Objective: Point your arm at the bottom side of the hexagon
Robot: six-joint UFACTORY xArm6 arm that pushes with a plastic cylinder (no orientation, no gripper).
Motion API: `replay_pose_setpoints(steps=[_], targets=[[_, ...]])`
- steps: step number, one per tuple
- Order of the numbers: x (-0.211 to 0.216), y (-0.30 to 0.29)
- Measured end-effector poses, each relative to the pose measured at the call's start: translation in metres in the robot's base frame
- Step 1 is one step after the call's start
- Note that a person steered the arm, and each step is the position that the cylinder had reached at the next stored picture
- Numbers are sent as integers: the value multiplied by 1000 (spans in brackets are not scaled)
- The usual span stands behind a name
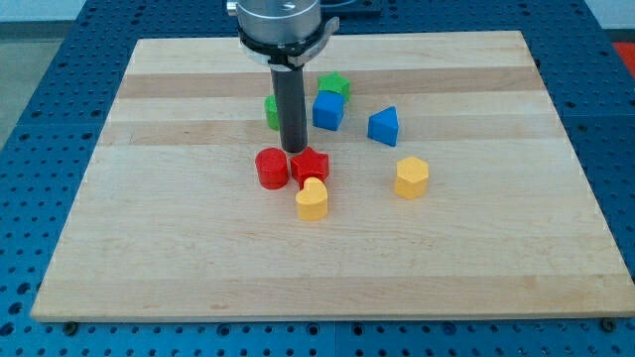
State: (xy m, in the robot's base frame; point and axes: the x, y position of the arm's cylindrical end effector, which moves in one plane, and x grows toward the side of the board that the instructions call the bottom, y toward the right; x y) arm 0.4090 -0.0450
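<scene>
The yellow hexagon (412, 178) lies right of the board's middle. My tip (296, 150) is well to its left, at the top edge of the red star-like block (310, 166) and just right of the red cylinder (271, 168). A yellow heart-shaped block (312, 199) sits just below the red pair. The rod hides part of a green block (271, 111) behind it.
A blue cube (329, 110) and a green star-like block (334, 85) sit right of the rod. A blue triangular block (383, 126) lies above the hexagon. The wooden board (149, 248) rests on a blue perforated table.
</scene>
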Motion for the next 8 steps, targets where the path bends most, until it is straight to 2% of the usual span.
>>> replay_pose_setpoints(steps=[2, 4, 6, 7, 8], targets=[[0, 71], [20, 98], [21, 182], [49, 210], [106, 212]])
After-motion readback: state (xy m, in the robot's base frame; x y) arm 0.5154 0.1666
